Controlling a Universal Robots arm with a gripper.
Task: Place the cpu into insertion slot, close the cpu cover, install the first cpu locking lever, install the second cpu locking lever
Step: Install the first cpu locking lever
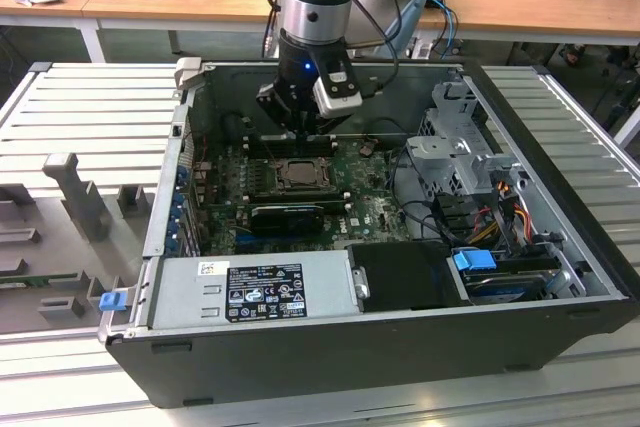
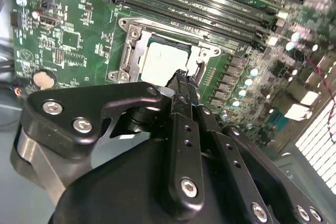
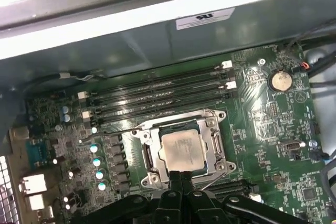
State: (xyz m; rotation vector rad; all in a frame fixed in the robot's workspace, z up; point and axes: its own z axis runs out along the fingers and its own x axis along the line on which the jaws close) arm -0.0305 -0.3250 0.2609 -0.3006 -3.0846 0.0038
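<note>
Inside the insertion slot, cpu flat, face up, tool at edge.

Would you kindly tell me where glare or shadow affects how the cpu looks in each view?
In the second wrist view the cpu is washed almost white by glare, with the gripper dark before it; in the first wrist view it is evenly lit while the case wall flares bright; in the exterior view it looks dim and shadowed.
</note>
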